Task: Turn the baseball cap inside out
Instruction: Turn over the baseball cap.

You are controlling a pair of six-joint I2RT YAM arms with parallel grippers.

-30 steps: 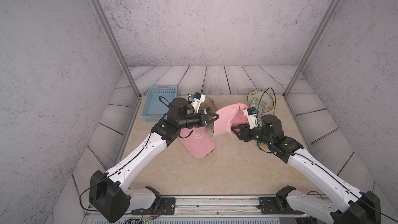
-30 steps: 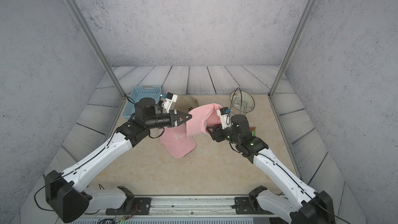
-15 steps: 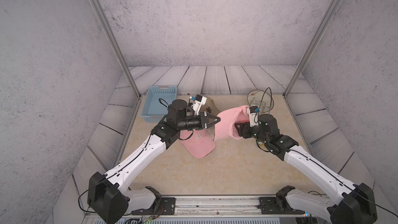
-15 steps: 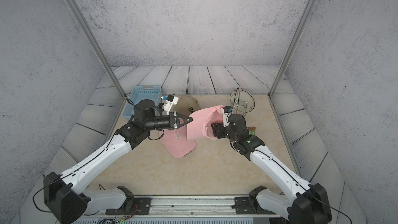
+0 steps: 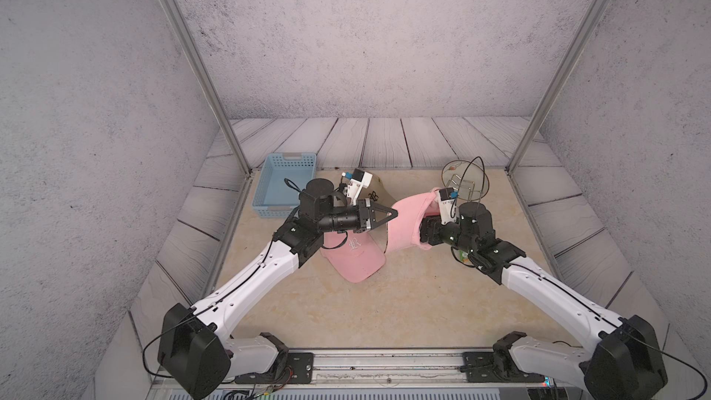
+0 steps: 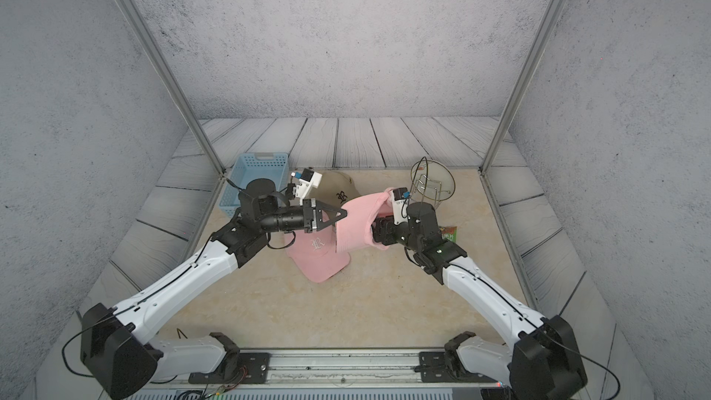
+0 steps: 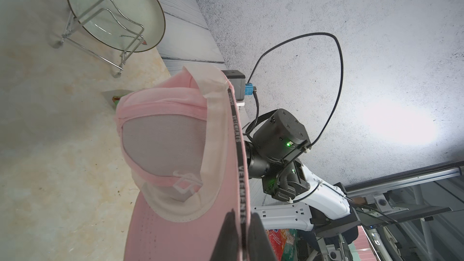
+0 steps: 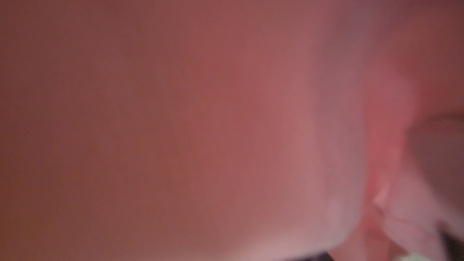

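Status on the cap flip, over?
Left tool shut on held pink cap's rim. Right tool inside its crown, jaws hidden. Second pink cap on table close beneath.

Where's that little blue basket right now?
In both top views the blue basket sits at the table's far left corner, beside the metal post, with the beige cap to its right.

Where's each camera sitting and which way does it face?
Top views: high in front, facing down and back; left arm, right arm, pink cap between.
Left wrist: on left arm, along shut left gripper pinching the cap's rim, toward right arm and glass plate.
Right wrist: inside the cap; blurred pink.
Top and left wrist share cap, right arm, plate.
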